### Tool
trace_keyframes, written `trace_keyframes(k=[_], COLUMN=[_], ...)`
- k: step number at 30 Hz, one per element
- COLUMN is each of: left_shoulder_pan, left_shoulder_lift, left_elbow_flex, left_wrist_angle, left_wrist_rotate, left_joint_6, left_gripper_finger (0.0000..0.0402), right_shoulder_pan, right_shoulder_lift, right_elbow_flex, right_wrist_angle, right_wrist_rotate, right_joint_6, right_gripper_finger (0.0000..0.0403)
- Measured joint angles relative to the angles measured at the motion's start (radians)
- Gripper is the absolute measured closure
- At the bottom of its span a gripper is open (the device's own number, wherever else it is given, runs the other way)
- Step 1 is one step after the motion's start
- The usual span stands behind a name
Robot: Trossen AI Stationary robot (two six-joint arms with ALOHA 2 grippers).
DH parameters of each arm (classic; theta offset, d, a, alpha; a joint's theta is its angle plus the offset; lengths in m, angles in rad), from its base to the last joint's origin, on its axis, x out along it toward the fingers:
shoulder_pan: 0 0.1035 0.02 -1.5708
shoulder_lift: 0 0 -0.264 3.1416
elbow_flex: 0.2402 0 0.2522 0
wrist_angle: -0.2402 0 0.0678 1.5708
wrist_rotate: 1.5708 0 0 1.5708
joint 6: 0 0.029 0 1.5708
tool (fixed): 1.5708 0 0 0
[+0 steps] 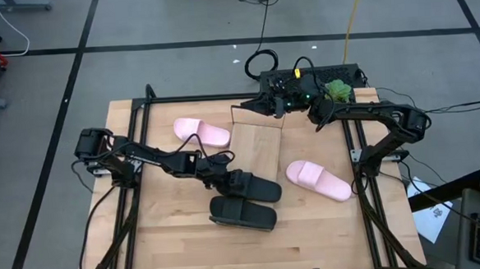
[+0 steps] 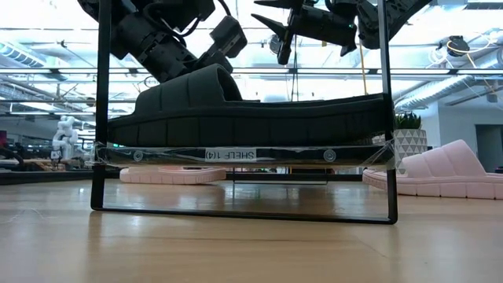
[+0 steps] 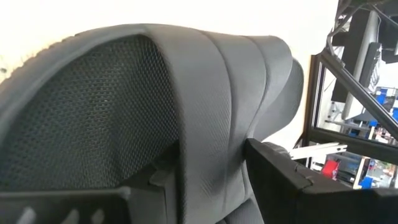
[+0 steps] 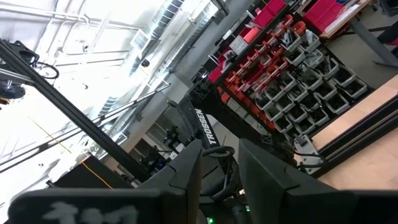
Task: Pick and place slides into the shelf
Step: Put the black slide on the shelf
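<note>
Slides: one black slide [image 2: 251, 118] rests on the shelf [image 2: 244, 155], whose end label reads "SHELF (14)". Left jaws [image 1: 226, 178] clasp its ribbed strap. Another black slide [image 1: 242, 213] lies on the shelf at six o'clock; pink slides [image 1: 201, 131] [image 1: 318, 180] on the desk at ten and three. Right jaws [image 1: 247, 107], at twelve, hang parted, empty.

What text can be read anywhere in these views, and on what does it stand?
"SHELF (14)", on a label on the shelf's front edge in the low view.
"TROSSEN", on a dark arm link in the right wrist view.
White marks on the right gripper's body: too blurred to read.
</note>
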Motion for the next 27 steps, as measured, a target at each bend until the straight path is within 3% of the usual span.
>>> trace_keyframes(k=[19, 27], left_shoulder_pan=[0.0, 0.002], left_shoulder_lift=[-0.011, -0.138], left_elbow_flex=[0.0, 0.0], left_wrist_angle=[-0.043, -0.211], left_wrist_rotate=[-0.001, -0.112], left_joint_6=[0.012, 0.032], left_gripper_finger=[0.0247, 0.0247], right_shoulder_pan=[0.0, 0.0], right_shoulder_lift=[0.0, 0.0], right_elbow_flex=[0.0, 0.0], right_wrist_angle=[0.0, -0.006], right_wrist_rotate=[0.0, 0.0], right_joint_6=[0.0, 0.0], right_gripper_finger=[0.031, 0.031])
